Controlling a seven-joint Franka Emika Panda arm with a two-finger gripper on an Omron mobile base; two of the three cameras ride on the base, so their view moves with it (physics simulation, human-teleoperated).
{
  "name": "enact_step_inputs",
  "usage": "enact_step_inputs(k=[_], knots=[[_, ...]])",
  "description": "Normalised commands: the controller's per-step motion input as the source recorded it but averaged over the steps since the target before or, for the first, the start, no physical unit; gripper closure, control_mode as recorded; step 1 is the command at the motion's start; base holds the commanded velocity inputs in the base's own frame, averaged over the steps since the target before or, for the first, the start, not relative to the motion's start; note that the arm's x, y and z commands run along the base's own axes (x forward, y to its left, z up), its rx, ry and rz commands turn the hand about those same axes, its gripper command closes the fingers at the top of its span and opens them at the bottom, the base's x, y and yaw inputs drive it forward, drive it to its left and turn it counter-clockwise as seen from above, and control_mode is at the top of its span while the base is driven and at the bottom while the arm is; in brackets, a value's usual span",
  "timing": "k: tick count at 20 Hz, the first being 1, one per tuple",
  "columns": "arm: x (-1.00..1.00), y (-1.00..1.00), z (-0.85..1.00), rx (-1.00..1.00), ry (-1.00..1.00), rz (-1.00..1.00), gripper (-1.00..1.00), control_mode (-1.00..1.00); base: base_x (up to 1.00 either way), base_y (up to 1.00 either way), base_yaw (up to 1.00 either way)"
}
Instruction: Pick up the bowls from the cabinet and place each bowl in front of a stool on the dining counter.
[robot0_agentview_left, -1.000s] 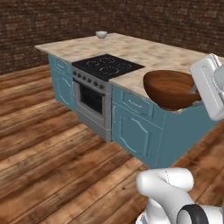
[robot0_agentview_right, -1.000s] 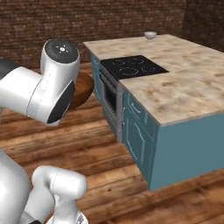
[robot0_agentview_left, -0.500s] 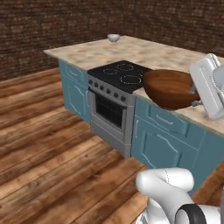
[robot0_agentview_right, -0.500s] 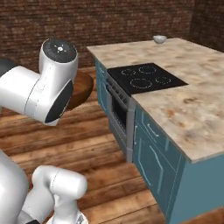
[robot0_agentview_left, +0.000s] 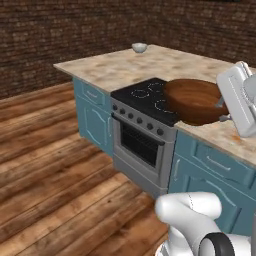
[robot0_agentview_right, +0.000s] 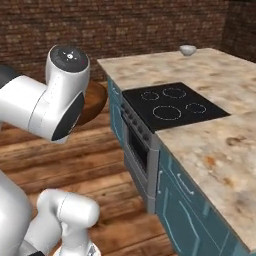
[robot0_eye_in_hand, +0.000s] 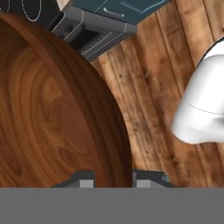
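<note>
- The fingers (robot0_eye_in_hand: 113, 177) are clamped on the rim of the wooden bowl (robot0_agentview_left: 195, 101), one tip on each side of its wall.
- The bowl hangs in the air, in front of the black cooktop (robot0_agentview_right: 172, 106).
- The marbled table (robot0_agentview_right: 145, 72) carries the grey-white bowl (robot0_agentview_left: 139, 47) at its far edge.
- Wooden floor (robot0_agentview_left: 50, 165) lies below.

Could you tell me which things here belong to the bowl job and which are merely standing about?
Job:
- wooden bowl, rim held in the pincer
- grey-white bowl at the far end of the counter
- dining counter

Standing about:
- cooktop
- oven
- wood floor
</note>
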Motion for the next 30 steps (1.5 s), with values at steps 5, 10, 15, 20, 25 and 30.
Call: enact_step_inputs(k=[5,10,15,20,25,30], knots=[[0.00,0.00,0.00,0.00,0.00,0.00,1.00,1.00,1.00,0.32,0.00],[0.00,0.00,0.00,0.00,0.00,0.00,1.00,1.00,1.00,0.52,0.00],[0.00,0.00,0.00,0.00,0.00,0.00,1.00,1.00,1.00,0.76,0.00],[0.00,0.00,0.00,0.00,0.00,0.00,1.00,1.00,1.00,0.91,0.00],[0.00,0.00,0.00,0.00,0.00,0.00,1.00,1.00,1.00,0.95,0.00],[0.00,0.00,0.00,0.00,0.00,0.00,1.00,1.00,1.00,0.97,0.00]])
